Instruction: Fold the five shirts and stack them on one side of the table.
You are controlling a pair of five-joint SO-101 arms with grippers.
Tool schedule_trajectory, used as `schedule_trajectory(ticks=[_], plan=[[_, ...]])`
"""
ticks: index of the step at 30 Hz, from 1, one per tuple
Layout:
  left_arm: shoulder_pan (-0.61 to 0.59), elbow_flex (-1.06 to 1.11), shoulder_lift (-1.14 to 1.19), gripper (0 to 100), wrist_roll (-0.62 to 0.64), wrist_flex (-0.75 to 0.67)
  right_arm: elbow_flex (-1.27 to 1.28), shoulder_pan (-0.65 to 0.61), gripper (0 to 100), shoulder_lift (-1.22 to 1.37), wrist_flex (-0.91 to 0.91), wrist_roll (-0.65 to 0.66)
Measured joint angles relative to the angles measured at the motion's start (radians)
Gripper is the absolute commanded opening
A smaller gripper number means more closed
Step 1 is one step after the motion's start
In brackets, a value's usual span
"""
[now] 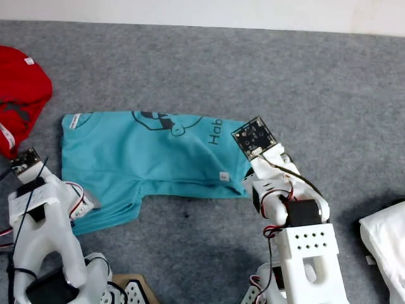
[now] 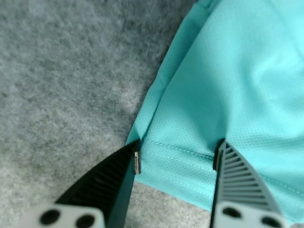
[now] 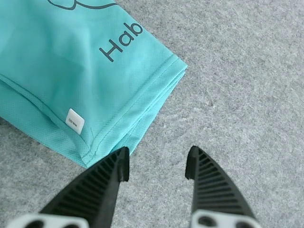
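"What was the surface like?"

"A grey, felt-like counter [image 1: 190, 57], with a pale wall [image 1: 253, 12] behind it."

"And the teal shirt [image 1: 158, 158]?"

"It lay flat mid-counter, long axis side to side, sleeve end toward the left arm and hem toward the right."

"The grippers?"

"The left gripper [image 2: 178, 159] gaped, empty, astride a stitched edge. The right gripper [image 3: 157, 164], likewise spread and empty, stood at the hem corner."

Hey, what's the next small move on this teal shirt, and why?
Probably close the left gripper: it is open and straddles the hem of the teal shirt, while the open right gripper sits just off the corner, over bare table.
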Motion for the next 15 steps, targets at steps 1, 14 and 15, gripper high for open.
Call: schedule_trajectory(ticks=[1, 14, 15], plan=[[0.000, 0.002, 0.000, 24, 0.000, -0.003, 0.000, 0.000, 20.1, 0.000, 0.000, 0.000], [0.003, 0.002, 0.000, 13, 0.002, -0.006, 0.000, 0.000, 13.6, 0.000, 0.000, 0.000], [0.003, 0.002, 0.000, 13, 0.002, -0.008, 0.000, 0.000, 13.5, 0.000, 0.000, 0.000]])
